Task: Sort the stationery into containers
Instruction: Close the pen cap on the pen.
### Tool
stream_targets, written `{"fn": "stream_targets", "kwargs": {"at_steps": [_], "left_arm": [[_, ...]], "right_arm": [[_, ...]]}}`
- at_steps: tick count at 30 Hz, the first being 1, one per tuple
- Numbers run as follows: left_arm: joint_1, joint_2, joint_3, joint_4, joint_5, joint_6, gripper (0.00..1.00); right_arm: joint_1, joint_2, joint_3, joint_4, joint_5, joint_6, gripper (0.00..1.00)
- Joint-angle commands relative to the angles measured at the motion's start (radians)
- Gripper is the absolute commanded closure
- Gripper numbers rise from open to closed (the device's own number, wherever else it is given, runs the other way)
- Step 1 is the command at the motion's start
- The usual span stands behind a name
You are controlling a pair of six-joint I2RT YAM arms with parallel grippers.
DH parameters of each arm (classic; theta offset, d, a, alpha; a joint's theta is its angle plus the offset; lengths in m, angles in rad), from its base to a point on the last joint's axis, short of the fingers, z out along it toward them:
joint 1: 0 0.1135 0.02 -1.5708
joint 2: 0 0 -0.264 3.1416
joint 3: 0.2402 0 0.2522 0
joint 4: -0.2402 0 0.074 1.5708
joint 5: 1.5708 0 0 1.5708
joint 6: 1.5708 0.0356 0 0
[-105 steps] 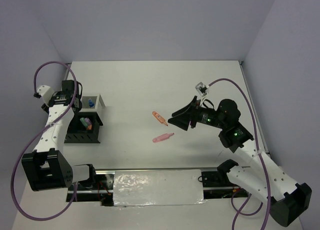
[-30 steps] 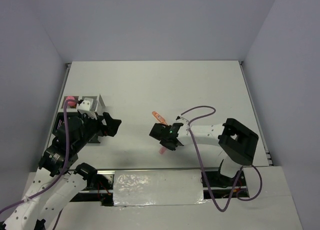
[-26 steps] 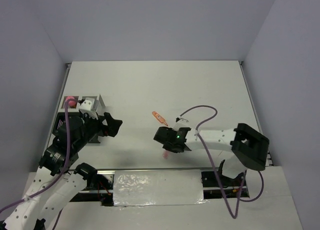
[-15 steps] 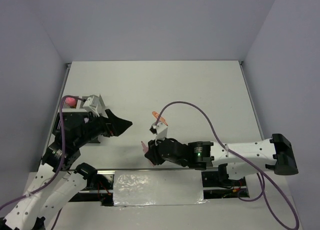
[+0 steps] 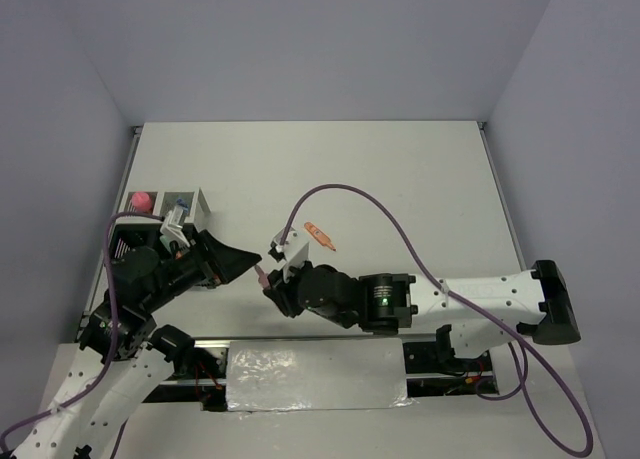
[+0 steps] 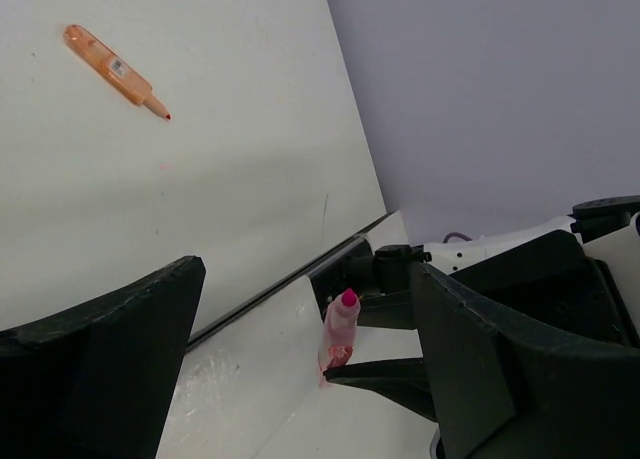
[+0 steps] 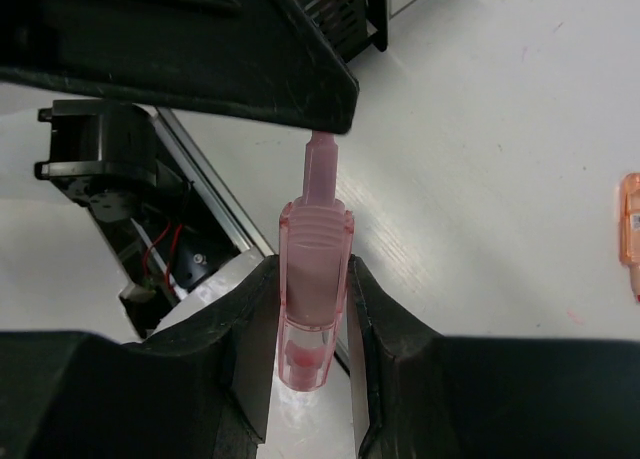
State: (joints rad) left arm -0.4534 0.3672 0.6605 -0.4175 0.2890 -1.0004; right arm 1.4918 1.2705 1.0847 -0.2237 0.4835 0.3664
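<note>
My right gripper (image 7: 312,314) is clamped on the pink pen (image 7: 315,249). Its jaws are drawn in narrow against the two sides of the barrel. The pen's lower end sits down between the fingers, and the collar and slim tip stick out past the fingertips. In the overhead view the pen is held off the table (image 5: 400,179), left of centre. Its tip points toward my left gripper (image 5: 238,258).

The left gripper is spread about as wide as it goes and has hold of nothing. From its wrist camera the pink pen shows in the gap between the two black fingers (image 6: 100,359), nearer the right-hand one and clear of both. From the right wrist camera the tip ends right at the edge of one left finger. I cannot tell whether they touch there.

The orange pen (image 5: 320,236) lies flat on the table near the middle, beyond both grippers and touched by neither. The organizer (image 5: 192,205) sits at the left edge of the table, behind the left gripper. A round pink thing lies in its far left compartment.
</note>
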Motion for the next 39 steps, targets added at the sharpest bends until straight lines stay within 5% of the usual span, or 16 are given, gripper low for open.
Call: {"fn": "stream_targets", "kwargs": {"at_steps": [1, 4, 9, 17, 22, 31, 39], "left_arm": [[-0.004, -0.008, -0.016, 0.107, 0.067, -0.027, 0.04], [-0.004, 0.004, -0.036, 0.152, 0.087, -0.03, 0.11], [-0.004, 0.018, -0.065, 0.18, 0.105, -0.021, 0.46], [-0.004, 0.027, -0.076, 0.192, 0.119, 0.0, 0.64], [-0.004, 0.045, -0.056, 0.172, 0.093, 0.052, 1.0], [-0.004, 0.047, 0.108, 0.048, -0.097, 0.146, 1.0], [-0.002, 0.079, 0.139, 0.164, -0.145, 0.065, 1.0]], "right_arm": [[0.004, 0.038, 0.06, 0.04, 0.055, -0.043, 1.0], [0.002, 0.05, 0.08, 0.055, 0.07, -0.055, 1.0], [-0.025, 0.069, 0.109, 0.055, 0.03, -0.073, 1.0], [-0.077, 0.098, 0.121, 0.055, -0.063, -0.055, 1.0], [-0.082, 0.136, 0.153, 0.032, -0.094, -0.06, 1.0], [-0.116, 0.04, -0.041, 0.145, -0.175, -0.037, 1.0], [-0.116, -0.003, -0.201, 0.219, -0.28, -0.047, 0.99]]}}
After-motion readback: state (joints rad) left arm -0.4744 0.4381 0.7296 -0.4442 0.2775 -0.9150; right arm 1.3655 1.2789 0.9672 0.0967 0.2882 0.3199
